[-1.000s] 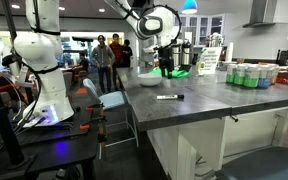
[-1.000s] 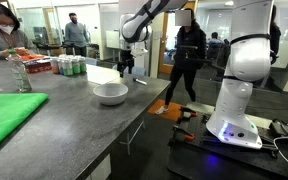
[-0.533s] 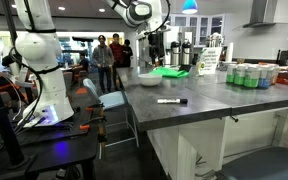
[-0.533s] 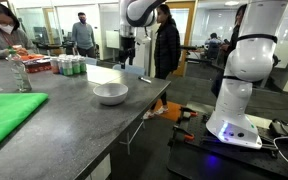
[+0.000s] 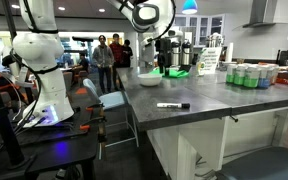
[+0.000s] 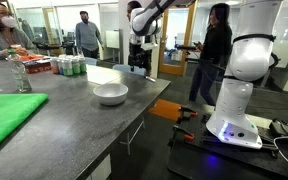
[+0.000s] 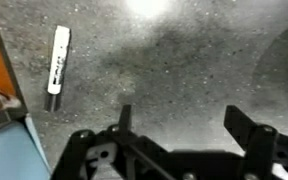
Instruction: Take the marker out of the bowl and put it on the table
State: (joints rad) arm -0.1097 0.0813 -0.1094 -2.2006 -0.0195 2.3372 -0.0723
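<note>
The marker (image 7: 57,67) lies flat on the bare table (image 5: 219,100), outside the bowl (image 5: 149,77); in the wrist view its long axis runs almost top to bottom, dark cap lowest. The gripper (image 7: 184,122) hangs above the table beside it, spread and empty. Nothing lies between them, and a green item (image 5: 174,71) and cans (image 5: 249,75) sit well apart.

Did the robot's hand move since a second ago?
Yes. In an exterior view the gripper has shifted right and slightly higher, farther from the white bowl.
</note>
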